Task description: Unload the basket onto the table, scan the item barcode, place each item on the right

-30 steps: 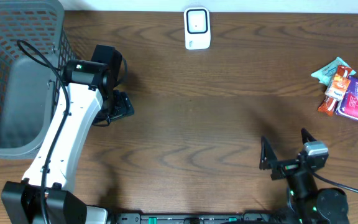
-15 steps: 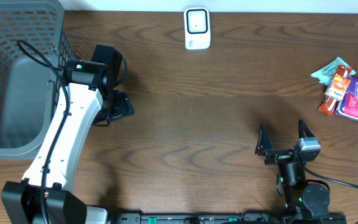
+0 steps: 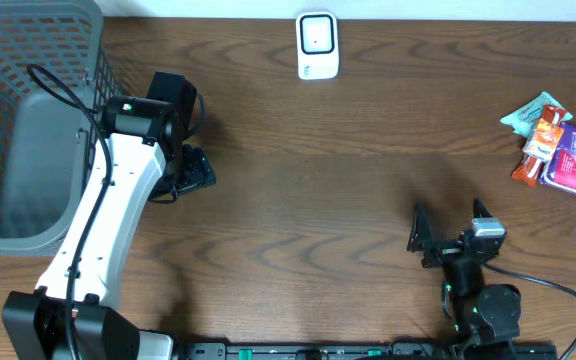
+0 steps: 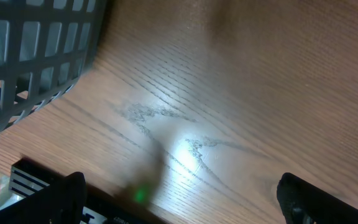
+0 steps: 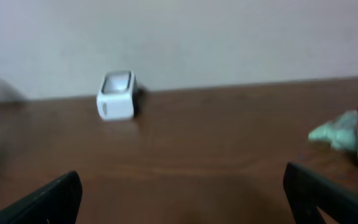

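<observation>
The white barcode scanner (image 3: 317, 45) stands at the table's far edge and shows in the right wrist view as the scanner (image 5: 117, 94) ahead left. The items, a teal packet, an orange packet and a purple packet (image 3: 560, 150), lie in a heap at the right edge, seen as the heap (image 5: 353, 134) at the right wrist view's border. My right gripper (image 3: 448, 222) is open and empty near the front, well short of the heap; its fingers (image 5: 48, 199) frame bare wood. My left gripper (image 3: 183, 170) hangs open over bare table beside the basket, its fingertips (image 4: 303, 196) wide apart.
A large grey mesh basket (image 3: 28, 110) fills the left end of the table, its wall (image 4: 36, 56) close to the left gripper. A black cable runs along the left arm. A white wall backs the table beyond the scanner.
The right arm has swung a little left and away from the front edge, its gripper still open. The left arm has not moved.
</observation>
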### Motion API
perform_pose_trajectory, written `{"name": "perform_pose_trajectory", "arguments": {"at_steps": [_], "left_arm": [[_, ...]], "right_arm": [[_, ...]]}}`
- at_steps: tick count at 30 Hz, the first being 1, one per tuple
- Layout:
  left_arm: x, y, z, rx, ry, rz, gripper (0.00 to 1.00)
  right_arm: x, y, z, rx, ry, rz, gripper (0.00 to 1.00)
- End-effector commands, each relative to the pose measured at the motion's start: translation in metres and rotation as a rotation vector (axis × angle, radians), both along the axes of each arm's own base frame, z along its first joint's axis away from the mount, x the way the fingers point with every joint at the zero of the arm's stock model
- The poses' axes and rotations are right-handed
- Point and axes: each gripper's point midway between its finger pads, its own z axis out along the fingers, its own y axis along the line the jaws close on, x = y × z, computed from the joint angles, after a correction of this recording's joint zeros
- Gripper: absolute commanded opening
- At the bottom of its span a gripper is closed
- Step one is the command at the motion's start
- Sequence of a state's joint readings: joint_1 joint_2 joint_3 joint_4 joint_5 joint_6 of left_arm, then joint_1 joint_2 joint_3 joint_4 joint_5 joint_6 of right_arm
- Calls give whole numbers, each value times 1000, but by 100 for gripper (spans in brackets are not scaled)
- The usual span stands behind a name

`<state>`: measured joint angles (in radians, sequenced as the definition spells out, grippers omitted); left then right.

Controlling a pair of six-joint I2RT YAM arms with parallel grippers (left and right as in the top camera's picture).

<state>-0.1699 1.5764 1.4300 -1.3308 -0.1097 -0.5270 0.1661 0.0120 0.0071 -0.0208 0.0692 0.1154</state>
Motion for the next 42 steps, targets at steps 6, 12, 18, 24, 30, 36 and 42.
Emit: {"name": "perform_pose_trajectory", "arguments": {"at_steps": [6, 12, 18, 24, 30, 36, 42], "left_arm": [[-1, 2, 0, 3, 1, 17, 98], [-1, 2, 0, 3, 1, 17, 98], [-1, 2, 0, 3, 1, 17, 98], [-1, 2, 0, 3, 1, 17, 98], [-1, 2, 0, 3, 1, 17, 98], [-1, 2, 0, 3, 1, 17, 98], [-1, 2, 0, 3, 1, 17, 98]], "right_arm": [[0, -5, -11, 19, 43, -21, 99], [0, -5, -12, -9, 44, -19, 99], [0, -4, -11, -7, 43, -13, 99], [0, -4, -11, -7, 43, -13, 99], [0, -4, -11, -7, 43, -13, 99], [0, -4, -11, -7, 43, -13, 99], [0, -4, -11, -7, 43, -13, 99]]}}
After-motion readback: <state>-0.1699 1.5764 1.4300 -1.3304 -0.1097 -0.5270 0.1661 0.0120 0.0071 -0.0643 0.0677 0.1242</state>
